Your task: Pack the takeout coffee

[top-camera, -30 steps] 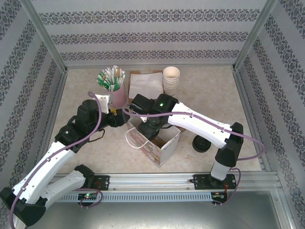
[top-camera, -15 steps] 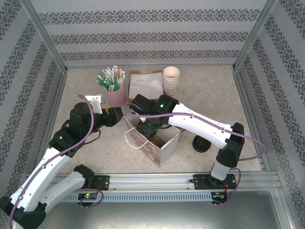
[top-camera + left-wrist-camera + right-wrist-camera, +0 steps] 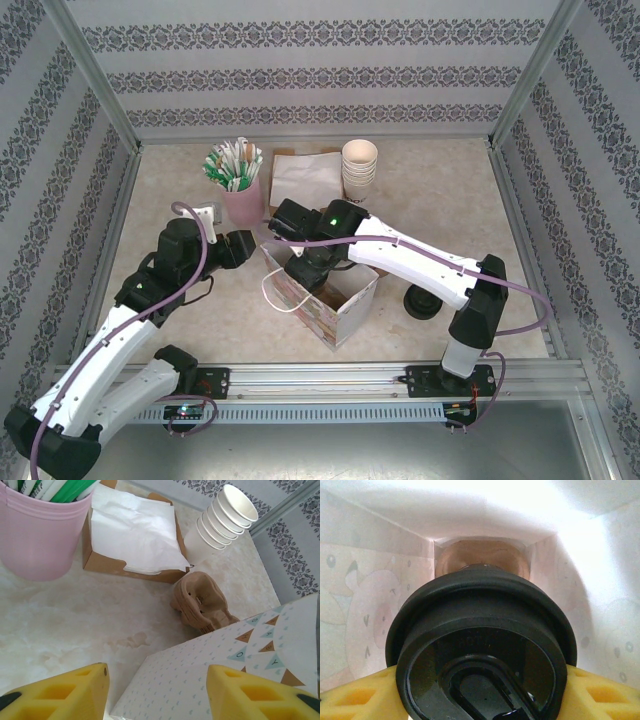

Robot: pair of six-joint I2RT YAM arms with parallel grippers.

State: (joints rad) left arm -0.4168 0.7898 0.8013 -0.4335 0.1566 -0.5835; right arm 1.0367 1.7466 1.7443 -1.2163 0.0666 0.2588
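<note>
The right gripper (image 3: 480, 696) is reaching down inside the patterned paper bag (image 3: 338, 305), its yellow fingers (image 3: 355, 696) pressing both sides of the takeout coffee (image 3: 480, 630). The cup is hanging upright, still above the bottom of the bag, black lid facing up. The left gripper (image 3: 156, 674) is hovering just beside the bag's far-left corner, jaws standing about half open and holding nothing. Behind it, a pink cup (image 3: 35, 535) is holding green and white sticks (image 3: 232, 163), a cardboard tray (image 3: 100, 562) is carrying white napkins (image 3: 132, 527), and cream paper cups (image 3: 225, 517) are standing nested in a stack.
</note>
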